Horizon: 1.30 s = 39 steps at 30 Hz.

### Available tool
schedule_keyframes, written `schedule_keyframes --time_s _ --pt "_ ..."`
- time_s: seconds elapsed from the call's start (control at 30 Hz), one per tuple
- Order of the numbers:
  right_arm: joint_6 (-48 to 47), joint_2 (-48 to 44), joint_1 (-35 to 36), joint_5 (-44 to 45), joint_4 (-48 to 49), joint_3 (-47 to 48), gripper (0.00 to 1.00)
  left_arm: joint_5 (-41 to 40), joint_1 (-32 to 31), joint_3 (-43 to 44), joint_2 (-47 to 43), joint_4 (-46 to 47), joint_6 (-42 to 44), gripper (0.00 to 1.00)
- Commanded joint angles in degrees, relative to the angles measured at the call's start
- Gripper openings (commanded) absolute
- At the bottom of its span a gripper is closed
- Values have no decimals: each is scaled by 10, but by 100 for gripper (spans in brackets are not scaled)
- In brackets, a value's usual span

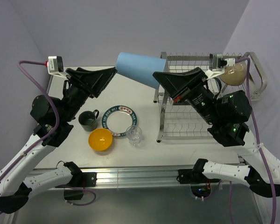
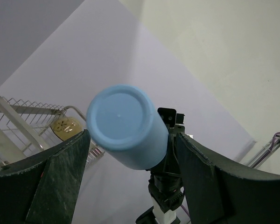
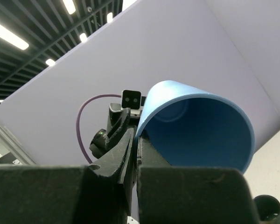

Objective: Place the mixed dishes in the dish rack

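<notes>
1. Light blue tumbler hangs on its side in the air between the two sets of jaws. Its closed end points toward the left jaws and its open mouth toward the right jaws.
2. Right jaws are pinched together on the tumbler's wall at the open rim.
3. Left jaws stand wide apart, with one finger on either side of the closed end. Whether they touch it cannot be told.
4. Dish rack stands on the table beneath and behind the right jaws. The beige bowl sits in its upper tier, beyond those jaws toward the far right corner.
5. Below the left jaws, on the near side, the dark mug stands on the table with the white plate just beside it.
6. The small orange bowl sits at the plate's near edge. The clear glass stands on the plate's other side, closer to the right jaws.
</notes>
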Motion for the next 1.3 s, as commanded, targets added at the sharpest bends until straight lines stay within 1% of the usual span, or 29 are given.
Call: schedule_keyframes --time_s 0.0,0.23,0.57,0.83,1.27 --pt "-11 -17 -1 8 38 29 0 19 -4 28 4 -11 25 80" --pt "2 -10 -1 -12 45 27 0 16 -5 25 7 -3 25 80" --pt "47 9 -7 -70 112 2 0 24 -4 12 20 70 -2 80" --pt "70 10 -16 -91 133 -18 0 5 -4 -7 18 109 -19 81" --pt "96 5 -19 -99 154 -47 0 5 -4 -1 20 120 -16 80"
